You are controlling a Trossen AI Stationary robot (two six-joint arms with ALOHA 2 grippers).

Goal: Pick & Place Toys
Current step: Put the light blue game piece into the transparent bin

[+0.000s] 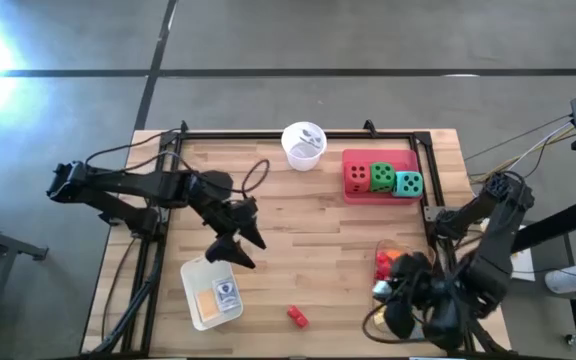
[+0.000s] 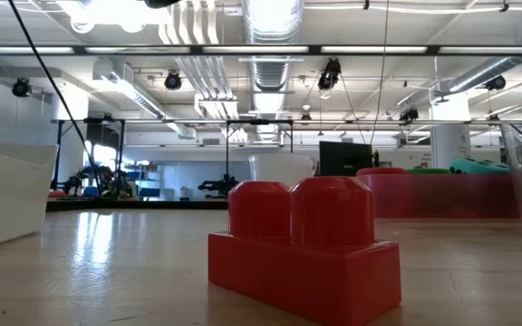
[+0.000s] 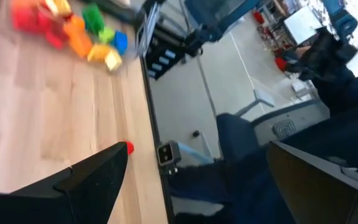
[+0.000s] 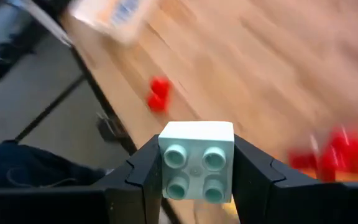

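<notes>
My right gripper [image 4: 196,163] is shut on a pale mint brick [image 4: 196,158] and hangs over the table's near right corner [image 1: 383,292], beside the clear tray [image 1: 393,262] of bright bricks. A red brick [image 1: 297,317] lies on its base near the front edge and fills the low view [image 2: 306,249]. My left gripper [image 1: 246,250] hovers open and holds nothing, just beyond the white tray [image 1: 211,293] that holds flat cards. Red, green and teal dice [image 1: 380,178] sit in the pink tray [image 1: 353,195]. My right gripper pinches the pale brick by two opposite side walls [image 4: 165,163], one finger on each. The brick's top with its four round studs faces the wrist camera. The fingers slant down toward the table. The brick is lifted clear of the wood.
A white cup [image 1: 303,145] stands at the far edge, left of the pink tray. A black frame [image 1: 298,133] borders the table's far and side edges. Bare wood lies between the white tray and the clear tray, around the red brick.
</notes>
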